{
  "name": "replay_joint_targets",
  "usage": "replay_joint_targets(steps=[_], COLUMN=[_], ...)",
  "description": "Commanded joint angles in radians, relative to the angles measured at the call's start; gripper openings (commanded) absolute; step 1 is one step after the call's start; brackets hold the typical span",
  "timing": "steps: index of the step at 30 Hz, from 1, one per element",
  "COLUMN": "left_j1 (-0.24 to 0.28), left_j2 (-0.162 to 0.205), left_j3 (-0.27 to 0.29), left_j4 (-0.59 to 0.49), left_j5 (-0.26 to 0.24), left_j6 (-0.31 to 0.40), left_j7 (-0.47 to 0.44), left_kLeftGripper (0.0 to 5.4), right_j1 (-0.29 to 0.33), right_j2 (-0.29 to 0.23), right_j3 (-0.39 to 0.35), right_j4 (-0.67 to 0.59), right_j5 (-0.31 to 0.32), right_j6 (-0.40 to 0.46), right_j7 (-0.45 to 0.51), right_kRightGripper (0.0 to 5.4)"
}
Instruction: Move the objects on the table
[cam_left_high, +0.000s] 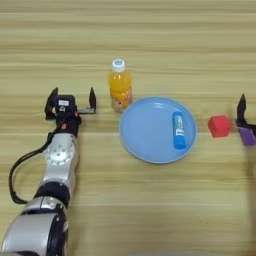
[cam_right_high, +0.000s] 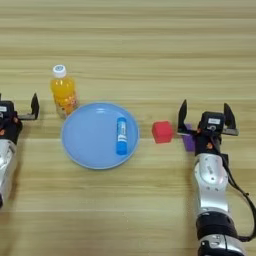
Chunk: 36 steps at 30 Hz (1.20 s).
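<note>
Wooden table (cam_left_high: 150, 40) fills the whole view, light brown with plank grain running side to side, and the round blue plate (cam_left_high: 145, 142) sits near the middle as our landmark. Lying on the plate, toward its right side, is the blue glue-stick tube (cam_left_high: 178, 130), a short cylinder with a white label band, pointing away from the robot. Just off the plate's far-left rim stands the orange-drink bottle (cam_left_high: 120, 90), upright, white cap on top, orange liquid showing through a printed wrap; it looks almost touching the rim. Right of the plate, a little apart, sits the small red cube (cam_right_high: 162, 132), bright and plain. Just beyond it, further right, the flat purple block (cam_right_high: 188, 141) peeks out, partly hidden behind the right gripper (cam_right_high: 205, 116).

That right gripper has its two black fingers spread wide, holding nothing; its left finger stands between the cube and the purple block. Over on the plate's left, beyond the bottle, the left gripper (cam_left_high: 71, 102) is also spread wide and empty, its near finger just beside the bottle but apart from it.
</note>
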Motion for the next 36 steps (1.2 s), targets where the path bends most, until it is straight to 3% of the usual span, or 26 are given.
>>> replay_joint_targets(steps=[1, 4, 6, 13, 20, 36], left_j1=[0.099, 0.124, 0.134, 0.135, 0.094, 0.005], left_j2=[0.066, 0.105, 0.112, 0.077, 0.059, 0.037], left_j3=[-0.027, -0.04, -0.057, -0.147, -0.184, -0.181], left_j4=[-0.187, -0.336, -0.414, -0.488, -0.42, -0.305], left_j5=[-0.029, -0.086, -0.12, -0.103, -0.095, -0.057], left_j6=[0.073, 0.163, 0.204, 0.305, 0.325, 0.3], left_j7=[-0.142, -0.269, -0.342, -0.416, -0.454, -0.432], left_kLeftGripper=[5.4, 5.4, 5.4, 5.4, 5.4, 5.4], right_j1=[0.004, 0.004, 0.001, -0.003, -0.006, -0.013], right_j2=[0.017, 0.024, 0.027, 0.038, 0.046, 0.055], right_j3=[0.015, 0.022, 0.026, 0.037, 0.044, 0.054], right_j4=[-0.033, -0.039, -0.039, -0.045, -0.046, -0.047], right_j5=[-0.024, -0.037, -0.043, -0.058, -0.066, -0.075], right_j6=[0.021, 0.028, 0.031, 0.041, 0.047, 0.057], right_j7=[-0.028, -0.044, -0.052, -0.074, -0.088, -0.103], right_kRightGripper=[5.38, 5.38, 5.38, 5.38, 5.38, 5.38])
